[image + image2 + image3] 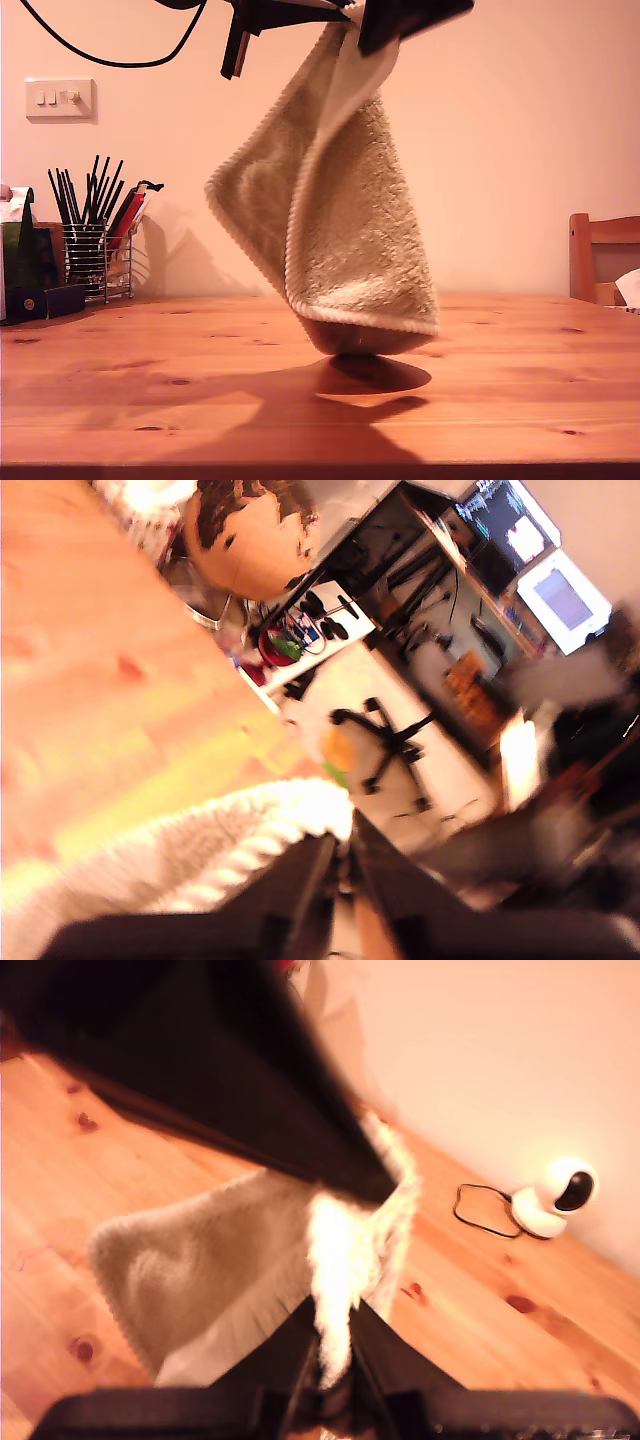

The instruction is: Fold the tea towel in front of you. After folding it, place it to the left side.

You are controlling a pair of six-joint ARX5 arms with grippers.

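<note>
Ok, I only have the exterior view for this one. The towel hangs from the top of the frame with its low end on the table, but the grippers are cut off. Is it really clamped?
Observer: Yes. In the second wrist view, my second gripper is shut on a bunched edge of the tea towel.
Reviewer: And the other one?
Observer: My first gripper looks shut too. The towel's corded hem runs right into its jaws.
Reviewer: Anything on the table I can't see?
Observer: A small white camera with a black cable sits on the table by the wall, apart from the towel.
</note>
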